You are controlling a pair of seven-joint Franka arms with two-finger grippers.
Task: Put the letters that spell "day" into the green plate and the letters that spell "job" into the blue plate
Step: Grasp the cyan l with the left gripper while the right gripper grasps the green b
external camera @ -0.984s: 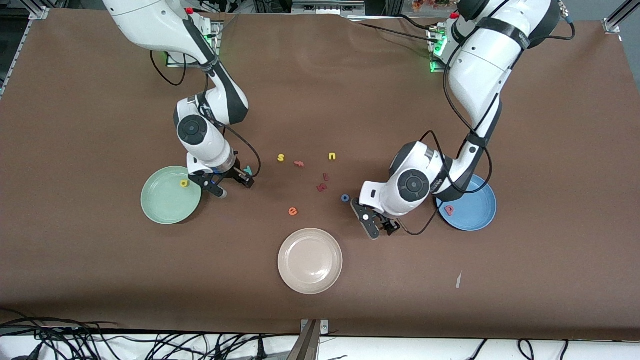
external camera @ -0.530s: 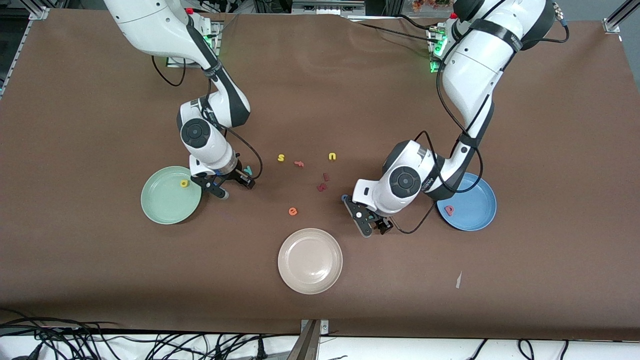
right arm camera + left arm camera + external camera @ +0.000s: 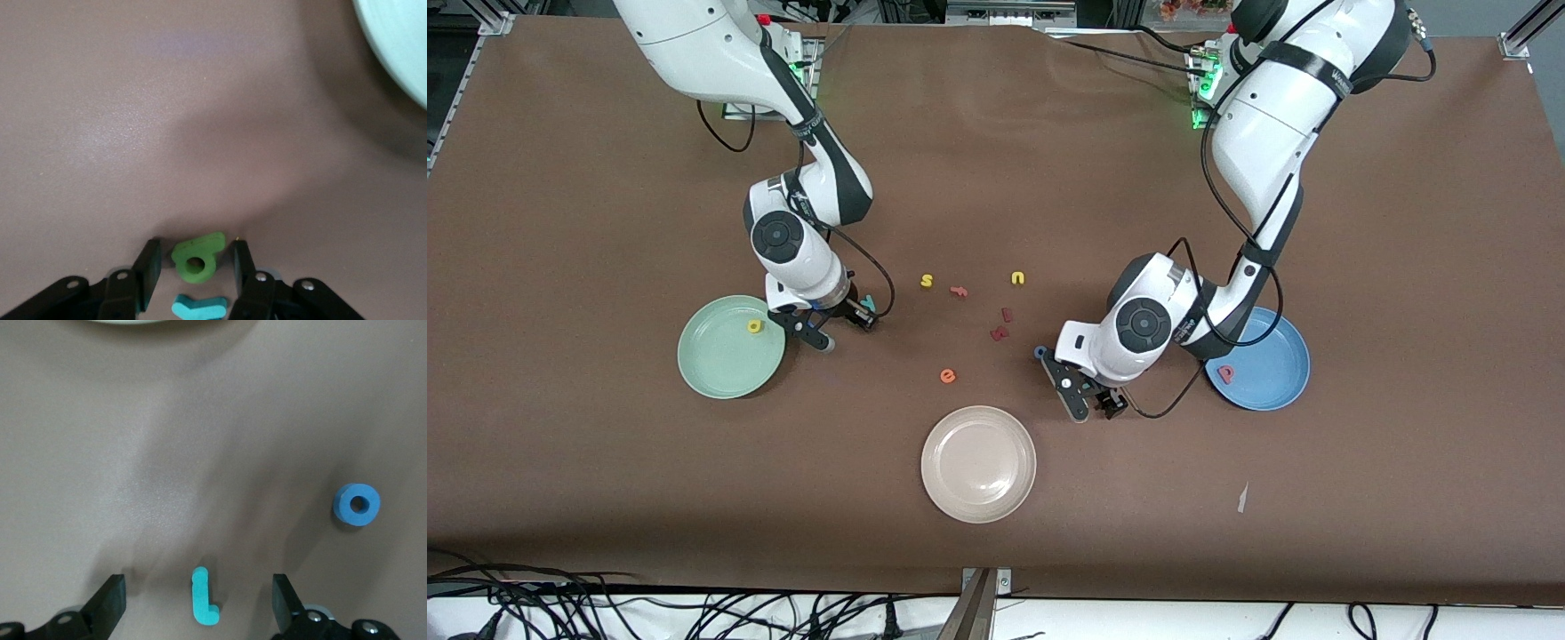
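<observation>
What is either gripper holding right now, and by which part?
Nothing is held yet. The right gripper brackets the green a on the table, not clamped. The left gripper stands open around the teal j.

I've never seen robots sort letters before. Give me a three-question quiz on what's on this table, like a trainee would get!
1. True or false: the yellow d lies in the green plate.
2. Which letter lies on the table between the fingers of the open left claw? A) the teal j B) the orange e C) the yellow s
3. Fill in: the right claw has one finger on either side of the green letter, which is an ___.

Key: 1 true; 2 A; 3 a.
</observation>
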